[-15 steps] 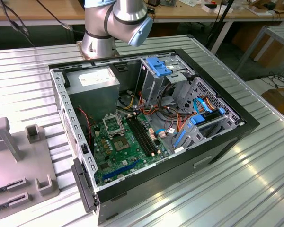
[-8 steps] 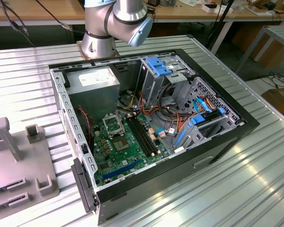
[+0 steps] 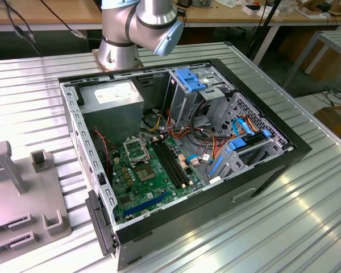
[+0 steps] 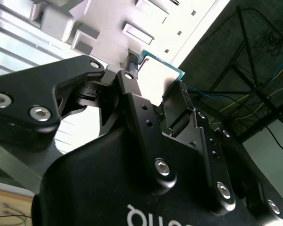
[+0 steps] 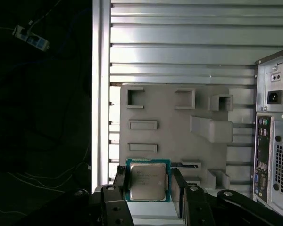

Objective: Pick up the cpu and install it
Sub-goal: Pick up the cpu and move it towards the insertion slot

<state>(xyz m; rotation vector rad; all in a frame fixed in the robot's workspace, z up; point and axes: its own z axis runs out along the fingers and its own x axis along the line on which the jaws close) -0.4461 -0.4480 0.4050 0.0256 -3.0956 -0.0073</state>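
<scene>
Jaws clamped on the cpu [image 5: 147, 181] (silver top showing in the first wrist view), grey fixture plate [image 5: 170, 106] and ribbed table [image 5: 179, 47] behind it.

The cpu [image 5: 147, 180] has a dully shining metal lid on a green board edge; the gripper [image 5: 149, 184] is matt black, with bright steel screw heads. The fixture plate [image 5: 170, 108] looks like smooth matt grey plastic. The table [image 3: 307, 227] is ribbed bare metal with a soft sheen. The computer case [image 3: 176, 233] is black-painted outside and raw grey sheet metal inside
</scene>
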